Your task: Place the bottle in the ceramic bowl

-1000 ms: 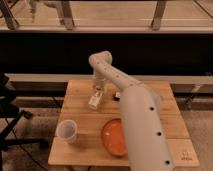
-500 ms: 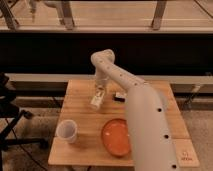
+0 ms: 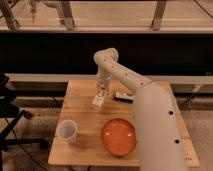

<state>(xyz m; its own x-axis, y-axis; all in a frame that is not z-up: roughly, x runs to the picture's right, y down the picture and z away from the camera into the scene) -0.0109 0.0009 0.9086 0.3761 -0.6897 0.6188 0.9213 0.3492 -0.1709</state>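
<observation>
The small whitish bottle (image 3: pixel 98 101) hangs tilted over the middle of the wooden table (image 3: pixel 82 112), its neck up in my gripper (image 3: pixel 101 93). The gripper points down from the white arm, which reaches in from the lower right and bends over the table's far side, and it is shut on the bottle's top. The orange-red ceramic bowl (image 3: pixel 119 136) sits empty near the table's front edge, to the right of and nearer than the bottle.
A translucent white cup (image 3: pixel 66 131) stands at the front left of the table. A small dark flat object (image 3: pixel 123 97) lies to the right of the bottle. A dark wall and railing run behind the table, and black equipment stands at the left edge.
The gripper and the bottle have risen slightly. Bowl and cup stay where they were.
</observation>
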